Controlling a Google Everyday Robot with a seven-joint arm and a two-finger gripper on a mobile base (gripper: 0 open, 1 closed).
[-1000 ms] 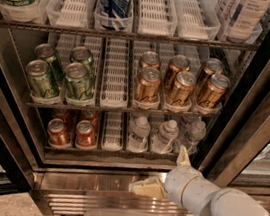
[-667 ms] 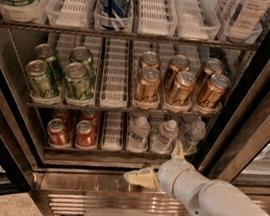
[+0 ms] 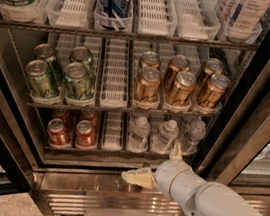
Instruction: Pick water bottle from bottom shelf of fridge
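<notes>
Hovering gripper (image 3: 156, 164), seemingly before bottom shelf (image 3: 104, 150)

Cream claw (image 3: 151, 161) by silver ribbed fridge (image 3: 86, 194); clear, perhaps pale-labelled water bottle (image 3: 165, 136)

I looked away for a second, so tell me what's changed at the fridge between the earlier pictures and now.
The pincer slid a little left, in front of the fridge base just below the bottom shelf. It is open and holds nothing. The water bottles and the cans stayed where they were.
</notes>
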